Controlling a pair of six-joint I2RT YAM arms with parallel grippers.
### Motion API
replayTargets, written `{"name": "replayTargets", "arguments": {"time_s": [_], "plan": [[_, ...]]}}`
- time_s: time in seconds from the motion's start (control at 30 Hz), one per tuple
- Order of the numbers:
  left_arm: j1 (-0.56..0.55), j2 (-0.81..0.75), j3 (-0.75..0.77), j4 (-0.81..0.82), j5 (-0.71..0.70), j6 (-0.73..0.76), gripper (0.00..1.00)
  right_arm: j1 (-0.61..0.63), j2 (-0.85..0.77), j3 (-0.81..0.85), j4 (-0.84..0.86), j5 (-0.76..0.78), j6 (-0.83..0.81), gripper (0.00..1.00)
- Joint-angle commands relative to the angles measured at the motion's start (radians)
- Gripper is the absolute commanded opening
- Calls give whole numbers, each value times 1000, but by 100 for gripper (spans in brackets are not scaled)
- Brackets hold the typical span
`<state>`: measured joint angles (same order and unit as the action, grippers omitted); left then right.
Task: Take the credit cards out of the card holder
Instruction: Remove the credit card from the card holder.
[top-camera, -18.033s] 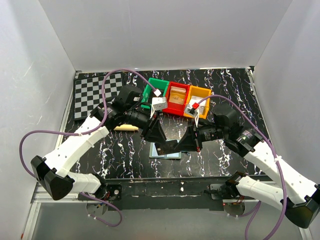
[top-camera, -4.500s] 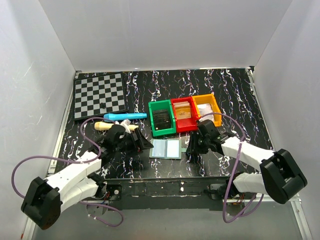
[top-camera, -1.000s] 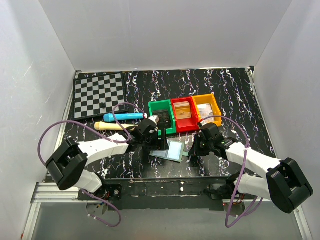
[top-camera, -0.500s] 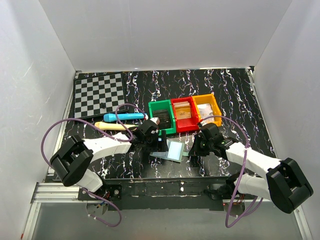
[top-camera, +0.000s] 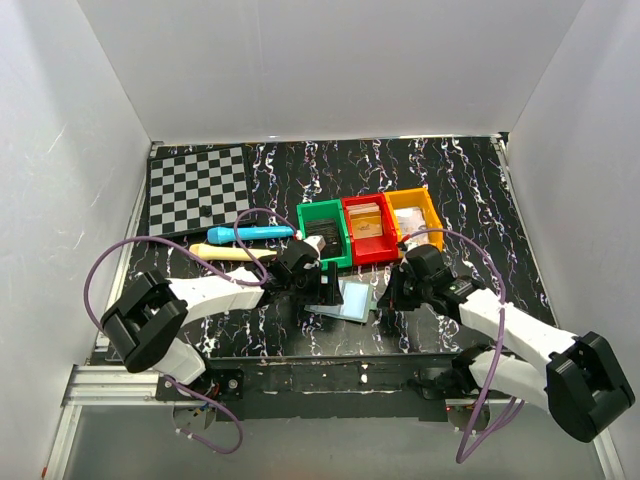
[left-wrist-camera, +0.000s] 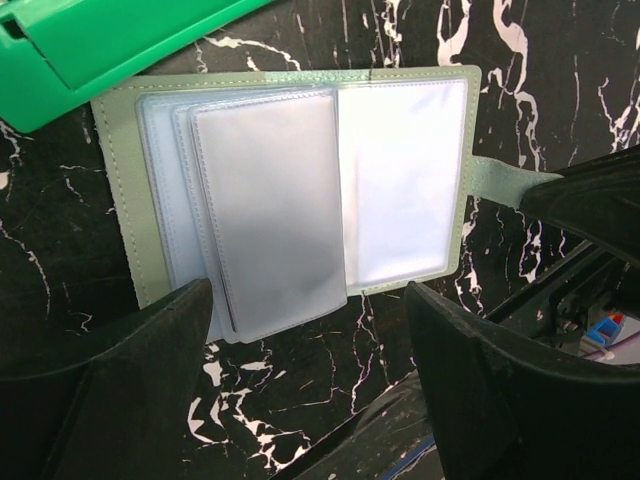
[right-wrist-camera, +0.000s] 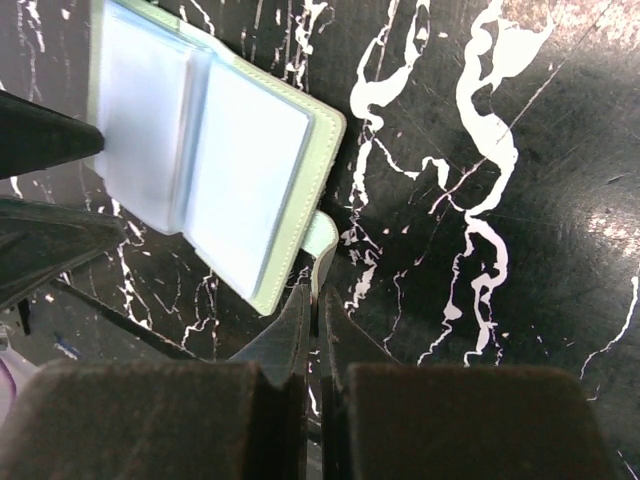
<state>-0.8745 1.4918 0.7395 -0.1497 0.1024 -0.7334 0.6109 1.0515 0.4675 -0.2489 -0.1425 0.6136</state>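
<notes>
Fingers of my right claw (right-wrist-camera: 312, 305) are pinching shut on the side tab (right-wrist-camera: 322, 238), pinning the card holder (left-wrist-camera: 400, 180) open and flat beside the green bin (left-wrist-camera: 90, 40). My left claw (left-wrist-camera: 308, 300) is hovering wide open over its 2 panels, readying to reach in. I am making out no credit cards in the sleeves.

— Card holder (top-camera: 341, 297)?
— Grey-green bifold, spread open, inside up, on the black marbled table (top-camera: 450, 180), just beside the green bin (top-camera: 304, 238).
— Inside?
— Pale-blue glossy sleeves (left-wrist-camera: 270, 220), several stacked and slightly fanned on one half. Small side tab (left-wrist-camera: 497, 180) jutting from the opposite edge.
— Credit cards?
— Impossible to tell through the sleeves.
</notes>
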Motion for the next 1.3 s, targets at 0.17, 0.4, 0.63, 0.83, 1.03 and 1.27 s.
{"name": "replayTargets", "arguments": {"time_s": [0.17, 0.4, 0.63, 0.83, 1.03, 1.27], "plan": [[-27, 25, 35, 55, 77, 35, 77, 6, -31, 77, -41, -22, -8, 1], [-43, 73, 75, 56, 118, 60, 76, 6, -30, 72, -46, -25, -8, 1], [-55, 59, 77, 119, 163, 74, 77, 6, -30, 77, -49, -23, -9, 1], [-66, 39, 72, 144, 177, 77, 77, 6, -31, 79, -52, -22, -9, 1], [-67, 27, 70, 144, 175, 75, 77, 6, -36, 74, -53, -19, -9, 1], [-67, 13, 67, 134, 145, 69, 77, 6, -42, 76, -61, -14, -12, 1]]}}
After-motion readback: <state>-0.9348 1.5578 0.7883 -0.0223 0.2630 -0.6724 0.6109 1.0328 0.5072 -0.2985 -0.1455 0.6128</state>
